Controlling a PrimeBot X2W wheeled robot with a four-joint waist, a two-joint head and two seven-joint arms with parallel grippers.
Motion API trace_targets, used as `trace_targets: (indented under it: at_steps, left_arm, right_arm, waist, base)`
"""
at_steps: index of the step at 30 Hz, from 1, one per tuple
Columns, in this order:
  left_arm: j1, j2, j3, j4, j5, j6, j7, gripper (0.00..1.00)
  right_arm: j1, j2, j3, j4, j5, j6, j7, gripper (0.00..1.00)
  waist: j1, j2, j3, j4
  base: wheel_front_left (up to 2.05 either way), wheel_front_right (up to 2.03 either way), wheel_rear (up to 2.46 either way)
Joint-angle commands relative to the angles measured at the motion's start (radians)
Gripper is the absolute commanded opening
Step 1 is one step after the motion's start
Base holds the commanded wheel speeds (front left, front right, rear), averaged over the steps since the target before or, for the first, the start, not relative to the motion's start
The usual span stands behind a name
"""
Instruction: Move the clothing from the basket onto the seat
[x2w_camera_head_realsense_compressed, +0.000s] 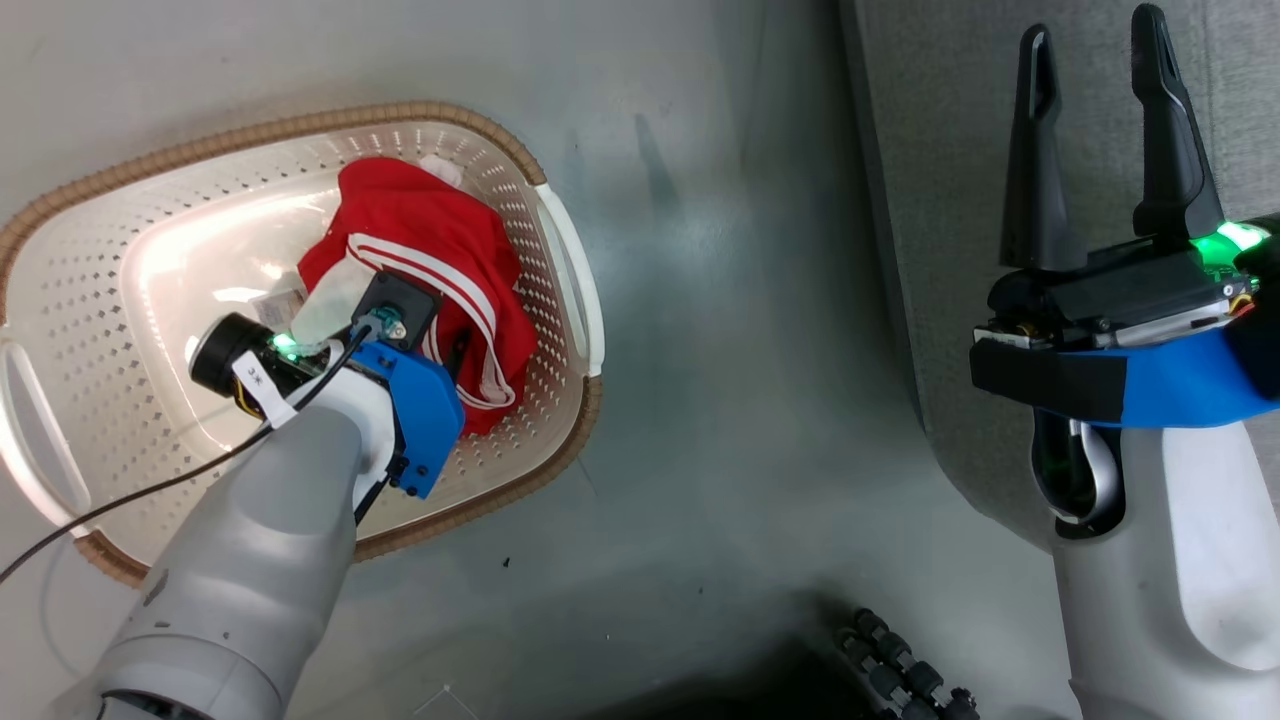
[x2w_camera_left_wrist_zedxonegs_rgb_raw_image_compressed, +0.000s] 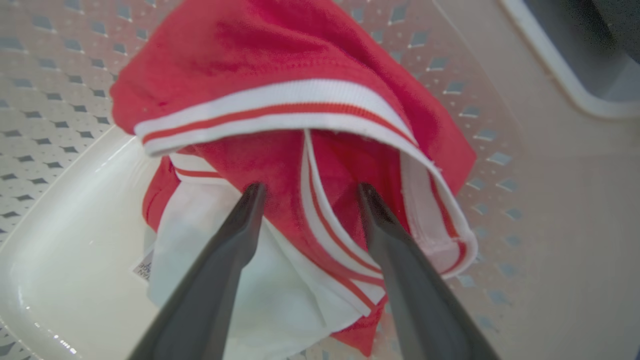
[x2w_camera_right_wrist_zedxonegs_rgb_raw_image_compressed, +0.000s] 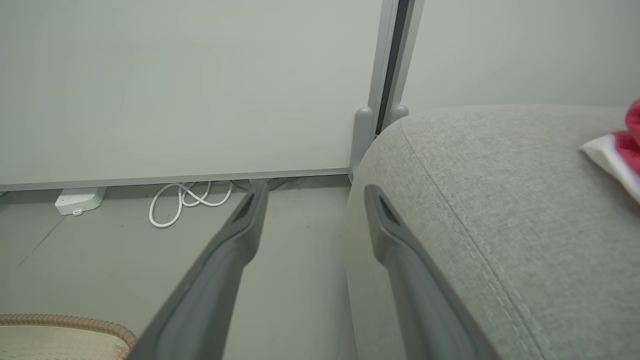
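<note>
Grey floor (x2w_camera_head_realsense_compressed: 720, 350): we logged left gripper (x2w_camera_left_wrist_zedxonegs_rgb_raw_image_compressed: 310, 192) spread wide over red clothing (x2w_camera_left_wrist_zedxonegs_rgb_raw_image_compressed: 280, 50) in basket (x2w_camera_head_realsense_compressed: 300, 122); right gripper (x2w_camera_head_realsense_compressed: 1092, 28) wide, empty, by seat (x2w_camera_right_wrist_zedxonegs_rgb_raw_image_compressed: 500, 175).

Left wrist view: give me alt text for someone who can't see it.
The open left end effector reaches down onto crumpled red clothing with white stripe bands and white lining, jaws apart around a red fold. The clothing lies inside a cream perforated basket.

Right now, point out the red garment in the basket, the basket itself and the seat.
red garment (x2w_camera_head_realsense_compressed: 420, 230): head view, red cloth above the white stripes.
basket (x2w_camera_head_realsense_compressed: 572, 270): head view, its white side handle.
seat (x2w_camera_right_wrist_zedxonegs_rgb_raw_image_compressed: 500, 200): right wrist view, grey upholstered top.
</note>
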Motion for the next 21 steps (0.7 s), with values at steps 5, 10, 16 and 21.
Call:
trace_targets:
  at_steps: [5,10,16,21]
  left_arm:
    - [-0.041,0.016,-0.015,0.007,0.006,0.013,0.024,1.00]
    - [-0.049,0.021,-0.024,0.009,0.009,0.023,0.041,1.00]
    - [-0.051,0.026,-0.030,0.010,0.000,0.030,0.059,1.00]
    - [-0.046,0.030,-0.042,0.011,0.000,0.027,0.082,0.00]
  right_arm:
    - [-0.029,0.004,0.004,-0.016,0.004,-0.001,-0.001,1.00]
    - [-0.033,0.004,0.004,-0.021,0.003,-0.001,-0.001,1.00]
    - [-0.034,0.004,0.002,-0.022,0.001,-0.001,-0.001,1.00]
    - [-0.037,0.004,0.002,-0.023,0.002,-0.001,-0.001,1.00]
  waist:
    - [-0.0001,0.0000,0.057,-0.002]
    - [-0.0001,0.0000,0.074,-0.002]
    - [-0.0001,0.0000,0.085,0.001]
    - [-0.0001,0.0000,0.082,0.002]
  base:
    - [0.00,0.00,0.00]
    - [0.00,0.00,0.00]
    - [0.00,0.00,0.00]
    - [0.00,0.00,0.00]
